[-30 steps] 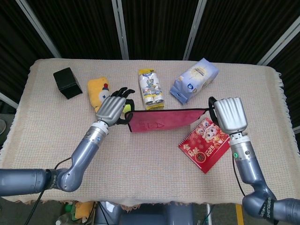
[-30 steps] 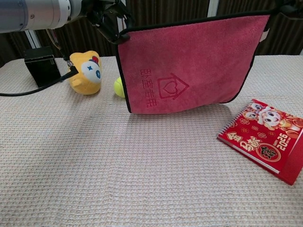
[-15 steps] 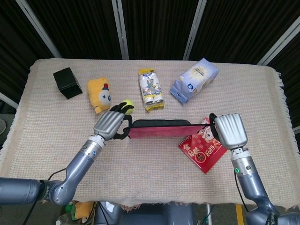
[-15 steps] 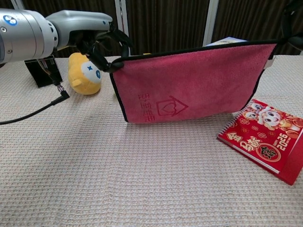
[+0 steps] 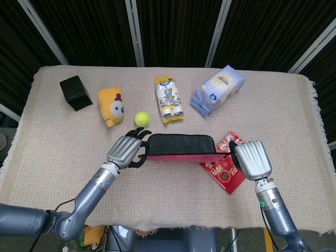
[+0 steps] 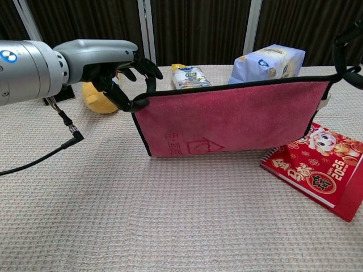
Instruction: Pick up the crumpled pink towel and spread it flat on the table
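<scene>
The pink towel (image 6: 232, 122) with a black hem hangs stretched between both hands, its lower edge touching the table; from above the towel (image 5: 181, 145) shows mostly as a dark edge-on strip. My left hand (image 5: 126, 150) pinches its left top corner, also visible as my left hand (image 6: 113, 65) in the chest view. My right hand (image 5: 252, 160) holds the right top corner; only the dark fingers (image 6: 346, 51) of it show at the chest view's right edge.
A red calendar (image 5: 224, 167) lies under the towel's right end. Behind the towel are a tennis ball (image 5: 141, 118), a yellow plush toy (image 5: 111, 105), a snack pack (image 5: 168, 98), a blue-white bag (image 5: 217, 88) and a black box (image 5: 75, 92).
Both hands have moved toward the table's near side and lower, carrying the stretched towel. Its lower edge now meets the cloth, and the tennis ball is uncovered behind it.
</scene>
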You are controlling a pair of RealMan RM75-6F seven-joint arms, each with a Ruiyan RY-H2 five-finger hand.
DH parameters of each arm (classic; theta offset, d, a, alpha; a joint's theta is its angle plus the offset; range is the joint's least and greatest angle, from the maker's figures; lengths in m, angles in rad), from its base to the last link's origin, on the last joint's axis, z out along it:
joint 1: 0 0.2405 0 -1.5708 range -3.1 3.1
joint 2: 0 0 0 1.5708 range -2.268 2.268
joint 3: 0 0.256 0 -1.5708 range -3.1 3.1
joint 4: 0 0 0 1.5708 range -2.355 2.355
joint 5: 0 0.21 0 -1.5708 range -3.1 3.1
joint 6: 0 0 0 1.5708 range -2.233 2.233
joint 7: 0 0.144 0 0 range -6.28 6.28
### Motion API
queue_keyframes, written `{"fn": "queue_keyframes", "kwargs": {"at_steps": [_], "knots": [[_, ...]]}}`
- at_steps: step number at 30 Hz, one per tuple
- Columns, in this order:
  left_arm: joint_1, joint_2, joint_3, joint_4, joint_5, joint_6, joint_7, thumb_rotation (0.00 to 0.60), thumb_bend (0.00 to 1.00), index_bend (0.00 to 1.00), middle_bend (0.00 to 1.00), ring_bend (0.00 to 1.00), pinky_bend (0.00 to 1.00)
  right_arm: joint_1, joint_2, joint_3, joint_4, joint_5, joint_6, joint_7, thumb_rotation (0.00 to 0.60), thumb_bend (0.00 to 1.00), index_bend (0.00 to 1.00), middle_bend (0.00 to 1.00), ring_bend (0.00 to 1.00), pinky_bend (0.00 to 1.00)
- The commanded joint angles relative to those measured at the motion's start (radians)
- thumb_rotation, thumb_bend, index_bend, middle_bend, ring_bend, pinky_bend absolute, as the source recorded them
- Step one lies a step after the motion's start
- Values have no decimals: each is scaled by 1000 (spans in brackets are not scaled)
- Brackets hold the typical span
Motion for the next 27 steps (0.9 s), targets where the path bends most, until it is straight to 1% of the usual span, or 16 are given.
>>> {"fn": "queue_keyframes", "kwargs": {"at_steps": [1,7,16,27], "knots": [[5,-15,13,-1,6,0,9,600,453,657,109,0,116,-10,-7,-11,4,-5,-2,-9,600,609,663,1000,1000,972],[20,-63,41,4,27,12,32,600,453,656,109,0,116,-37,-18,-33,16,-24,-2,-14,600,609,663,1000,1000,972],[37,-76,57,-11,50,20,62,600,453,655,109,0,116,-69,-15,-61,2,-58,-13,-15,600,609,663,1000,1000,972],[56,-138,82,-6,78,33,100,600,453,654,109,0,116,-103,-46,-80,36,-102,-22,1,600,609,662,1000,1000,972]]}}
